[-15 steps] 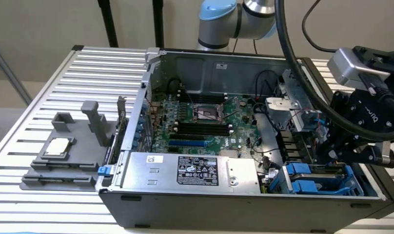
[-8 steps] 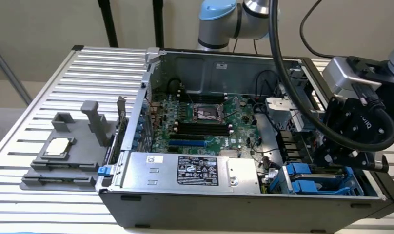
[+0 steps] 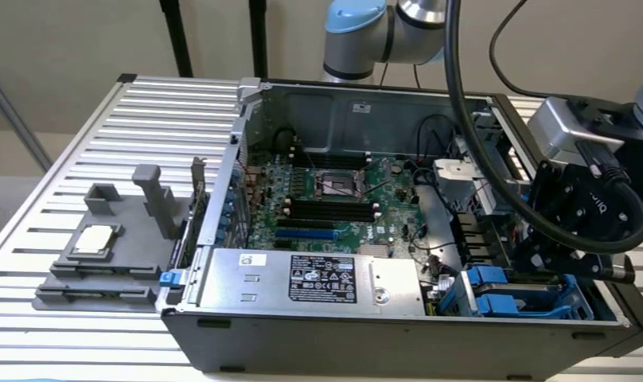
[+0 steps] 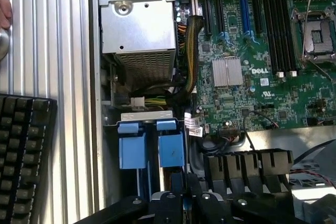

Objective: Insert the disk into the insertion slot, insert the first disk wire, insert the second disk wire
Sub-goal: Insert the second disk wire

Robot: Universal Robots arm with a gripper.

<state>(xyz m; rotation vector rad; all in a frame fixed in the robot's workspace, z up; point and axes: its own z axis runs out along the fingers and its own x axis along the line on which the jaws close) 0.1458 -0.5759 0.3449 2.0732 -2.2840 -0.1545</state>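
My pincer (image 3: 563,267) sits at the lower right of the exterior view, inside the open computer case (image 3: 333,334), with its black fingers nearly closed. They close on the upper edge of the disk (image 3: 512,296), whose bright blue carrier frame stands upright in the insertion slot (image 3: 576,306) at the case's lower right corner. In the wrist view the same blue frame (image 4: 152,148) appears at lower centre as two blue tabs side by side, reaching down to my fingertips (image 4: 178,200) at the bottom edge of that frame. A silver power supply box (image 3: 300,278) with a black-and-white label lies along the near wall of the case, to the exterior view's left of the slot. The green motherboard (image 3: 333,199) fills the middle of the case. On the ribbed metal worktop (image 3: 77,167), at the left of the exterior view, stands a grey fixture (image 3: 114,255). A black keyboard (image 4: 21,156) lies at the lower left of the wrist view.
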